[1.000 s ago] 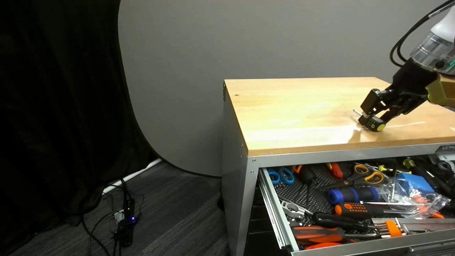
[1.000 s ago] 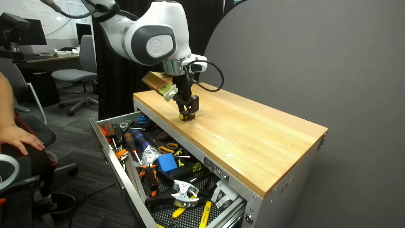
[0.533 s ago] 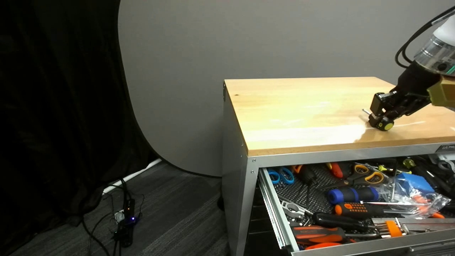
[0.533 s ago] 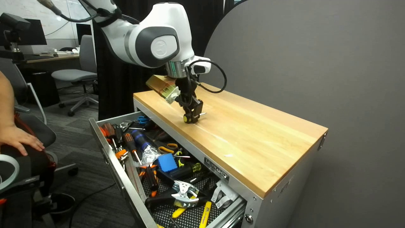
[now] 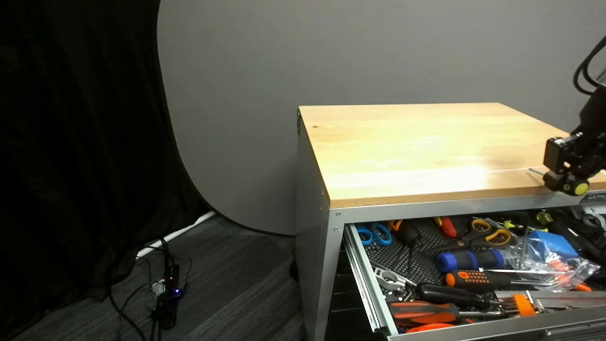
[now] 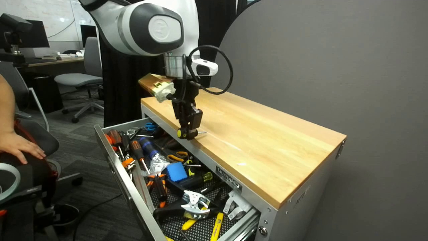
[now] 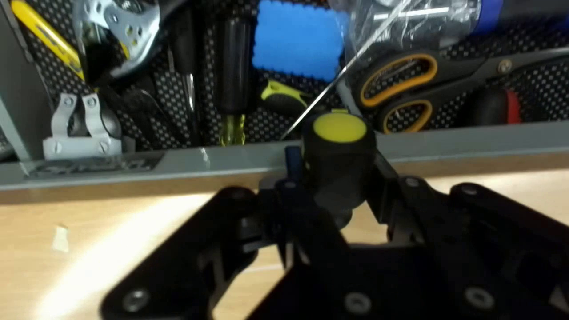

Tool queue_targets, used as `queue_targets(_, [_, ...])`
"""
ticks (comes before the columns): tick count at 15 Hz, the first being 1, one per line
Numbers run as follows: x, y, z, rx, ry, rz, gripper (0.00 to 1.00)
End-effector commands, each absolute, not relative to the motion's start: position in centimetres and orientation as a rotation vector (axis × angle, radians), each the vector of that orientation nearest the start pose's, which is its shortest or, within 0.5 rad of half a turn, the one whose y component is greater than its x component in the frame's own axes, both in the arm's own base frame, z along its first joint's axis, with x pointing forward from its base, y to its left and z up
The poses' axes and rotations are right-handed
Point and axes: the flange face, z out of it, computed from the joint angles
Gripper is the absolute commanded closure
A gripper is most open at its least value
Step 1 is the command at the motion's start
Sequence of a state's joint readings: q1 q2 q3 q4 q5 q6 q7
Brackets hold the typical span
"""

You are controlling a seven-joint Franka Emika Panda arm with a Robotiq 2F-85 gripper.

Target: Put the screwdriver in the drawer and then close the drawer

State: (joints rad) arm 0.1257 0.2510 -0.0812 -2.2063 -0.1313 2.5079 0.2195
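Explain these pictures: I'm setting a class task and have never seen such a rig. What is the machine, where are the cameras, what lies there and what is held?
The white machine is a robot arm; its black gripper does the grasping. Two views come from cameras outside it; the wrist view looks out past the gripper. The gripper is closed on a stubby screwdriver, around its black handle, near the front edge of the wooden top. A small pale scrap or mark shows on that top. Below, the open drawer holds orange-handled scissors and a spring clamp, among other things.
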Motion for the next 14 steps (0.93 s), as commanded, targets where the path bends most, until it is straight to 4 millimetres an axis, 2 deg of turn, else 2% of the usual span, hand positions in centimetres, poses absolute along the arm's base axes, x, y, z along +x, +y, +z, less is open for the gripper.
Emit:
queue_targets(1, [52.0, 3.4, 27.7, -3.23, 0.131, -0.033, 0.86])
queue_targets(9, [48.6, 6.0, 24.7, -3.232, 0.12, 0.045, 0.85])
queue_targets(10, [48.3, 6.2, 24.4, -3.231, 0.115, 0.049, 0.4])
queue_targets(11, [48.0, 6.4, 24.2, -3.234, 0.103, 0.053, 0.39])
queue_targets(12, [47.8, 6.3, 24.1, -3.233, 0.087, 0.061, 0.34])
queue_targets(14, [47.6, 5.5, 24.1, -3.238, 0.047, 0.107, 0.18])
